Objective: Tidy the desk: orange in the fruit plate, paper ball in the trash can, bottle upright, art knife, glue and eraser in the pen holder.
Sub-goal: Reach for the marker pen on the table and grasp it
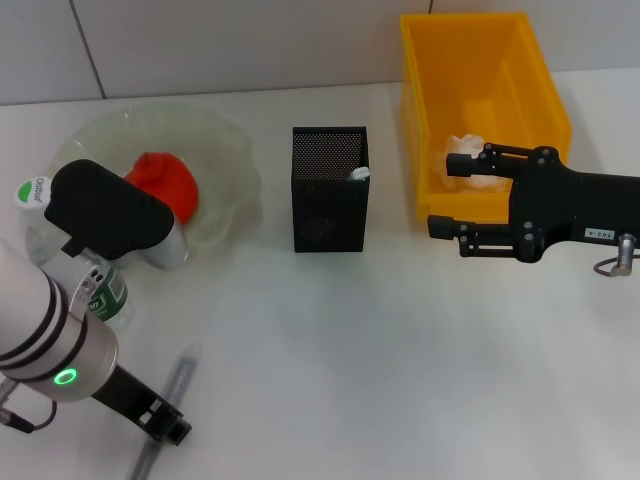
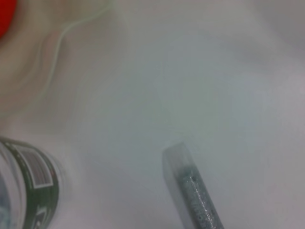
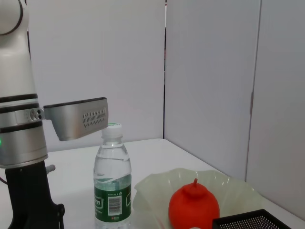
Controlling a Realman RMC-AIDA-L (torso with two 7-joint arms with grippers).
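Left tool (image 1: 165,420): low over white tabletop (image 1: 400,350), fingers apart, holding nothing. Slim grey art knife (image 1: 165,405) lies flat directly beneath and between fingertips. Upright clear plastic bottle with green label (image 1: 100,295) just behind tool, beside arm. Risk: descent off-centre pushes knife aside; arm swing may topple bottle. Right tool (image 1: 440,195): open, empty, at yellow bin (image 1: 480,60) holding white paper ball (image 1: 462,160).
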